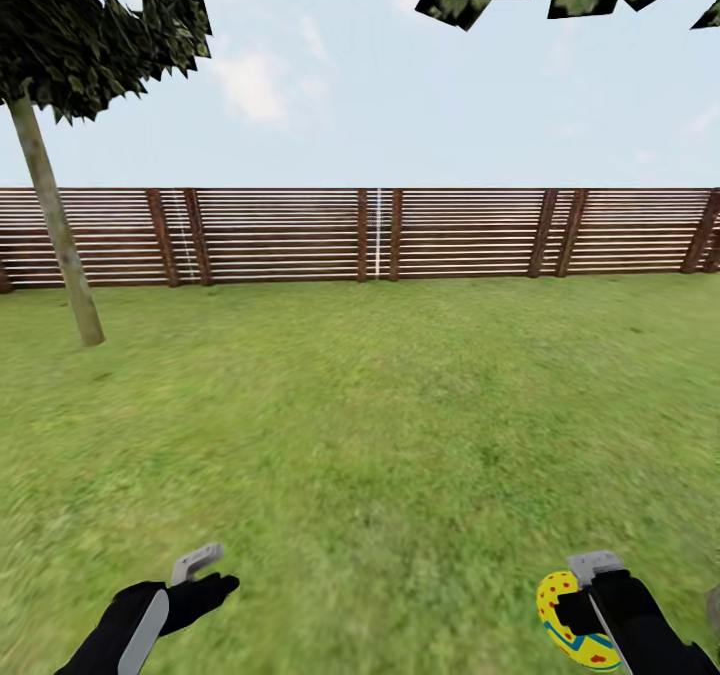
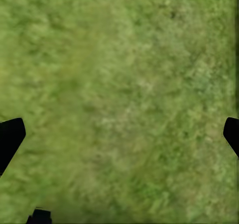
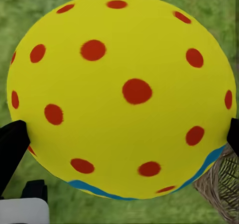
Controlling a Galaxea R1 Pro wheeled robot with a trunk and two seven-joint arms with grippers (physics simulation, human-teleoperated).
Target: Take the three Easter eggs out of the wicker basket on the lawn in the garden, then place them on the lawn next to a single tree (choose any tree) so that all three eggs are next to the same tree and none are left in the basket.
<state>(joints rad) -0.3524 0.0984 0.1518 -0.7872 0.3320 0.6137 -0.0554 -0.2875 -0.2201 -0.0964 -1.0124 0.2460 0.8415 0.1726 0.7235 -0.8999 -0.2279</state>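
Both arms reached forward, low over the lawn [image 1: 380, 425]. The right end effector [image 1: 590, 605] gripped one Easter egg [image 3: 122, 94] between its fingertips, the wicker basket [image 3: 221, 186] just beside it. The left end effector [image 1: 205, 570] hovered with fingers spread wide, holding nothing. A tree [image 1: 55, 225] stood far left by the fence [image 1: 380, 235].

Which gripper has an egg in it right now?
The right gripper: a yellow red-dotted egg sits between its jaws, above the lawn. The left gripper is open, with only grass between its jaws.
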